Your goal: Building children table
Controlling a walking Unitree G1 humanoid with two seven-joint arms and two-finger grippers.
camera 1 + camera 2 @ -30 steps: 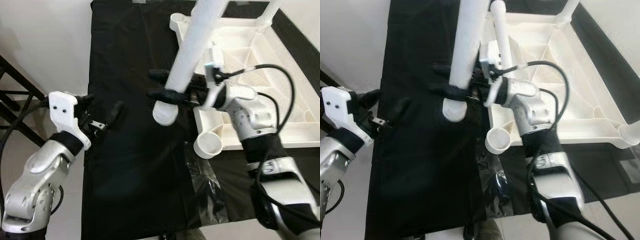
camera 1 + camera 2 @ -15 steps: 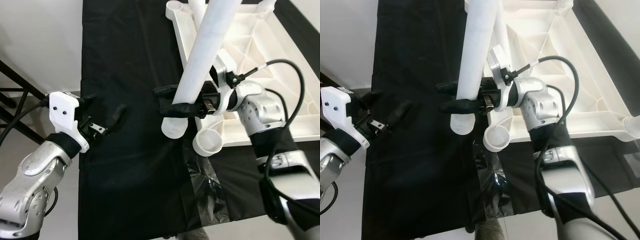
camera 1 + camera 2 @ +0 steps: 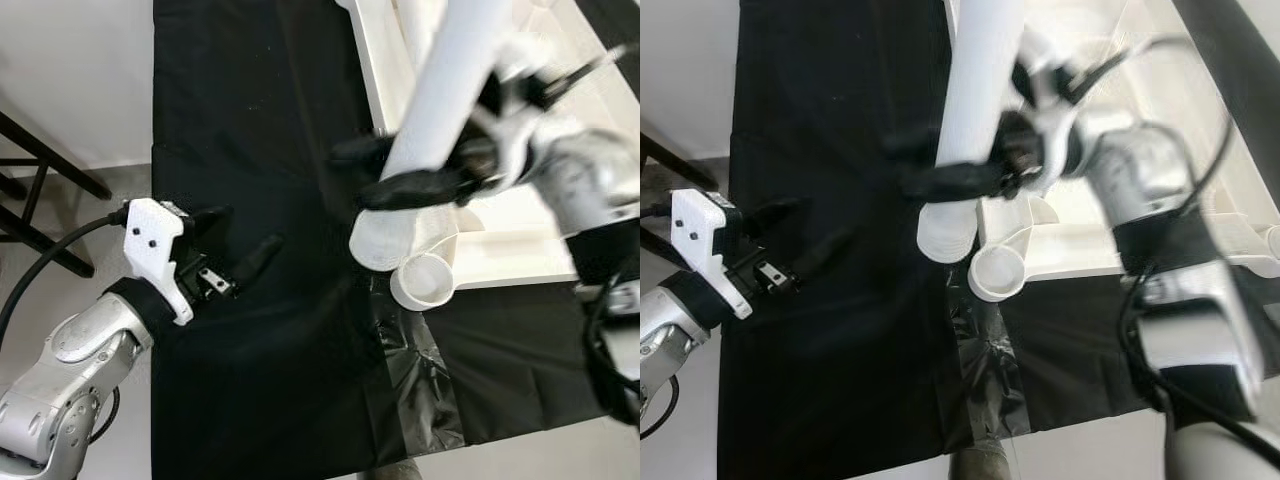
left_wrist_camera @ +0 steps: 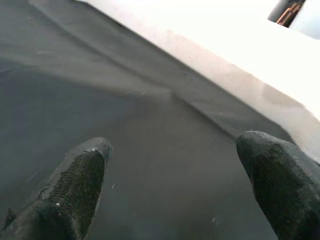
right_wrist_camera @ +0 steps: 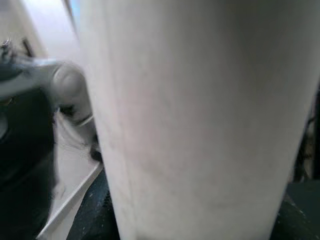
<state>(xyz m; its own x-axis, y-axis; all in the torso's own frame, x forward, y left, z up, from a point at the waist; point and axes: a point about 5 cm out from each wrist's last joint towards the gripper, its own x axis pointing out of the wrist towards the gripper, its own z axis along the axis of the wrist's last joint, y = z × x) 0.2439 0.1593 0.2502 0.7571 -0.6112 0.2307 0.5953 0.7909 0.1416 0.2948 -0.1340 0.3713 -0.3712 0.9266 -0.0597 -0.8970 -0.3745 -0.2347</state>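
though unlabelled, white leg (image 3: pixel 440 110) in right tool (image 3: pixel 395 170)

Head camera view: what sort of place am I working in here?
Probably an indoor work table set up for assembly: a black cloth spread over the table, an upturned white tabletop on it, dark furniture legs beside.

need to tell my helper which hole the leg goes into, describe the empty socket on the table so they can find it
On the black cloth lies the upside-down white table top. At its near corner, on the cloth side, just under the lower end of the white leg that the right gripper holds, sits the empty socket. It is a short open round cup with nothing in it.
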